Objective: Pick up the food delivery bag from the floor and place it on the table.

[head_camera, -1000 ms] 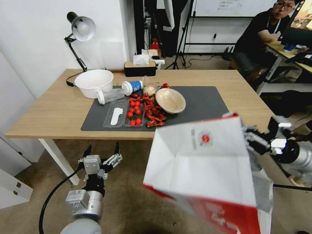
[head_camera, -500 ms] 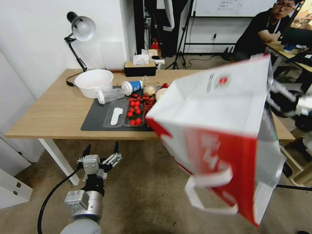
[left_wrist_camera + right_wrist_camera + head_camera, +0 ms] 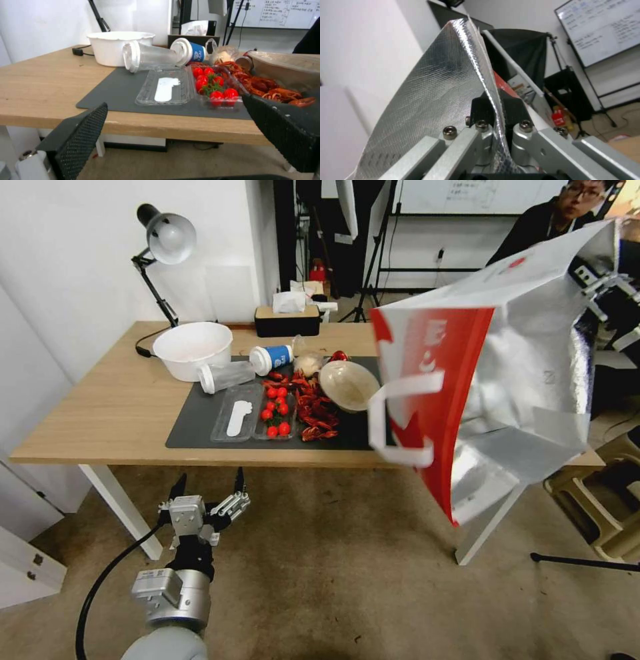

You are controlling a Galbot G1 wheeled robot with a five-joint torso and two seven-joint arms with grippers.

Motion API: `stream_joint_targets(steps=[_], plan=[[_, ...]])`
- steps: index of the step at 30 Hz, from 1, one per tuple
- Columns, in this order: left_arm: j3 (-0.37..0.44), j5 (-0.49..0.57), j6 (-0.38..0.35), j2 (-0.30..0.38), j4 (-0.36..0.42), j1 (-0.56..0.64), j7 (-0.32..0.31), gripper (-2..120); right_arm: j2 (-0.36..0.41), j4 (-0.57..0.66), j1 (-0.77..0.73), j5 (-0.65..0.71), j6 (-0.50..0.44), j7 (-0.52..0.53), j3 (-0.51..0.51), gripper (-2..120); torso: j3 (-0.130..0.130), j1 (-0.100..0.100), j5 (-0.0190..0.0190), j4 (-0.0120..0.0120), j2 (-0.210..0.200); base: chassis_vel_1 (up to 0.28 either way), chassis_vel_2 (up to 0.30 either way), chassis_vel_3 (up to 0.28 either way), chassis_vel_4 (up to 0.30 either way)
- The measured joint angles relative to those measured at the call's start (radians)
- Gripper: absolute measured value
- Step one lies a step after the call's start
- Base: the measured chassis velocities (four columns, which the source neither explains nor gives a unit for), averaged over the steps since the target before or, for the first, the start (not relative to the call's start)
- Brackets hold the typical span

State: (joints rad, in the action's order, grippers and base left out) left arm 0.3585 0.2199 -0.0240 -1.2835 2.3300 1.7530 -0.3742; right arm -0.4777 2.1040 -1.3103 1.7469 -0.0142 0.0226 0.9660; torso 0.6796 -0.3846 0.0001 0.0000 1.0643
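The food delivery bag (image 3: 513, 373) hangs in the air over the right end of the table (image 3: 100, 407), tipped so its silver foil inside and red side face me, one white strap handle dangling. High at the right, my right gripper (image 3: 602, 281) is shut on the bag's upper rim. The right wrist view has the gripper (image 3: 493, 112) pinching the foil wall of the bag (image 3: 436, 100) between its two dark pads. Low over the floor (image 3: 333, 587), in front of the table, my left gripper (image 3: 208, 492) (image 3: 175, 102) stands open and holds nothing.
On the table's dark mat (image 3: 420, 387) lie a tray of cherry tomatoes (image 3: 275, 411), crayfish (image 3: 313, 410), a round bowl (image 3: 349, 385) and two tipped cups. A white bowl (image 3: 193, 350), desk lamp (image 3: 167, 240) and tissue box (image 3: 288, 321) stand behind. A low stool (image 3: 600, 507) sits right.
My right gripper has risen and swung the bag up from below table height to above the table's right end; the bag turned so its foil inside faces me. The left arm stayed put.
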Motion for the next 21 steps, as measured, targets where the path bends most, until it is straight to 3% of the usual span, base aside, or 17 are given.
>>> stream_joint_targets(steps=[12, 21], plan=[[-0.001, -0.02, 0.003, -0.014, 0.001, 0.015, 0.0, 100, -0.026, -0.091, 0.077, -0.014, 0.006, 0.012, -0.133, 0, 0.0, 0.0, 0.0, 0.0, 0.0, 0.0, 0.0, 0.0, 0.0], [0.003, -0.023, 0.009, -0.017, 0.007, 0.023, -0.001, 100, -0.034, -0.102, 0.113, -0.041, 0.006, 0.049, -0.177, 0, 0.0, 0.0, -0.0001, -0.0001, -0.001, 0.0, 0.0, 0.0, 0.0]])
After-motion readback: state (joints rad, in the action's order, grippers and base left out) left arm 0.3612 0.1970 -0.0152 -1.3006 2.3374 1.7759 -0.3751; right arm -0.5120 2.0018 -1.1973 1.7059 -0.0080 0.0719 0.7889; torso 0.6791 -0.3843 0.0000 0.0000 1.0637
